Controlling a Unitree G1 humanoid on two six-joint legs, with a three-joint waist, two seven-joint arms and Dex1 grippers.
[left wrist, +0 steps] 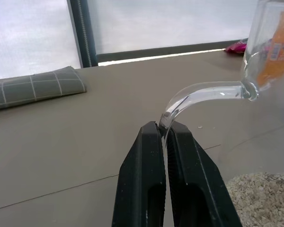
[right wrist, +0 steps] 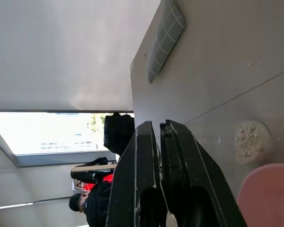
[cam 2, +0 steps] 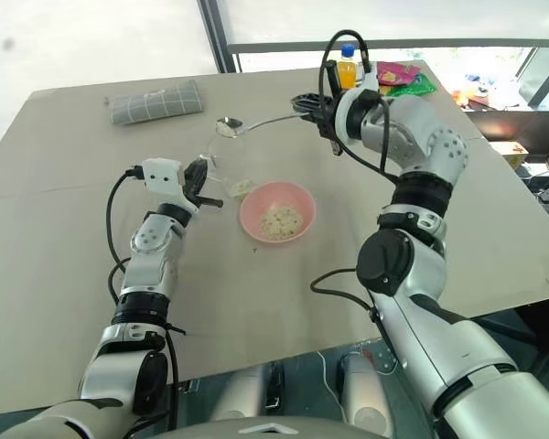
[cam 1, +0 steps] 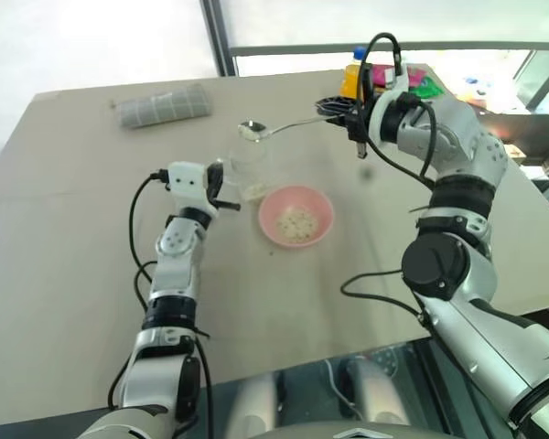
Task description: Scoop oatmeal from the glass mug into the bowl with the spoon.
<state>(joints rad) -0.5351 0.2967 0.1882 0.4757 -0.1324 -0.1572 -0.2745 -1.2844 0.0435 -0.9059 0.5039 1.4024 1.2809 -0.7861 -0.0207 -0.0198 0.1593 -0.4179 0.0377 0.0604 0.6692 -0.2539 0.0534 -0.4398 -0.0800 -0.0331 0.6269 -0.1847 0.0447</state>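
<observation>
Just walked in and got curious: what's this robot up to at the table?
It is moving oatmeal by spoon. The left gripper pinches the handle of the glass mug, and the right gripper holds the spoon above the mug. The pink bowl beside it already holds some oatmeal.

Beige table (cam 1: 91, 274): pink bowl (cam 1: 296, 216), glass mug (cam 1: 249, 169) (held), grey cloth (cam 1: 163, 106).
</observation>
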